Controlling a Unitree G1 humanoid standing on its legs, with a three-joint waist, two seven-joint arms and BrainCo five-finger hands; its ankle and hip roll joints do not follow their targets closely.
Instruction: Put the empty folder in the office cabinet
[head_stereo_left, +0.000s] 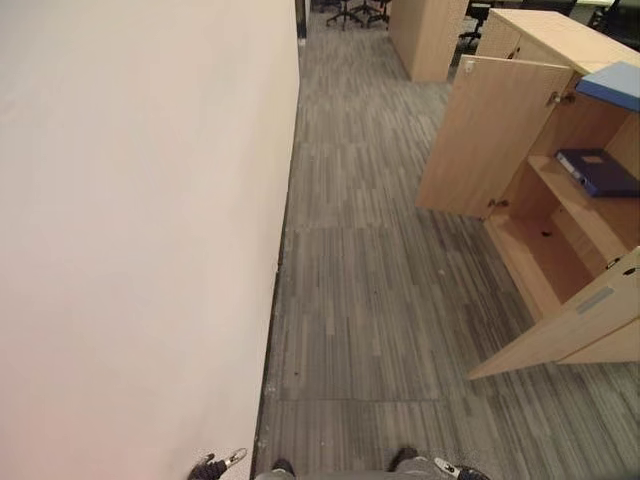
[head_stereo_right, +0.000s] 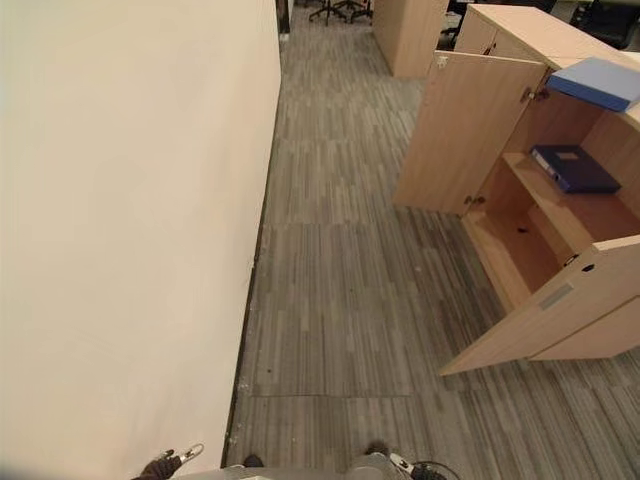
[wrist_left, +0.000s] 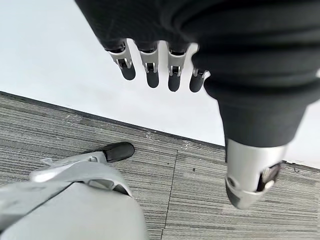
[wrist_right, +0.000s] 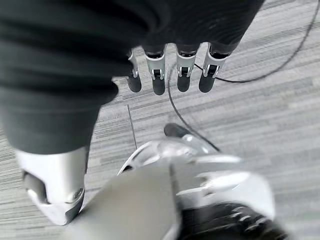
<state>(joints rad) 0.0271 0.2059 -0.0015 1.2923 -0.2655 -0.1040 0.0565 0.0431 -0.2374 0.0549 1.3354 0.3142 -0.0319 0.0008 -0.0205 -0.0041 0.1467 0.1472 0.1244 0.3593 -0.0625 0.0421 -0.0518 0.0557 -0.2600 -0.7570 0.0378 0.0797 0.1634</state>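
The wooden office cabinet (head_stereo_left: 500, 135) stands at the right with both doors swung open. On its middle shelf lies a dark blue folder (head_stereo_left: 597, 172). A lighter blue folder (head_stereo_left: 610, 85) rests flat on top of the cabinet. My left hand (wrist_left: 150, 65) hangs low by the wall with straight fingers and holds nothing; it also shows at the lower edge of the left eye view as the left hand (head_stereo_left: 215, 466). My right hand (wrist_right: 170, 70) hangs over the carpet, fingers straight and empty, and appears low down as the right hand (head_stereo_left: 455, 468). Both hands are far from the cabinet.
A white wall (head_stereo_left: 140, 230) runs along the whole left side. Grey striped carpet (head_stereo_left: 380, 300) stretches ahead as an aisle. The lower cabinet door (head_stereo_left: 590, 320) juts into the aisle. Another wooden cabinet (head_stereo_left: 425, 35) and office chairs (head_stereo_left: 350, 12) stand at the far end.
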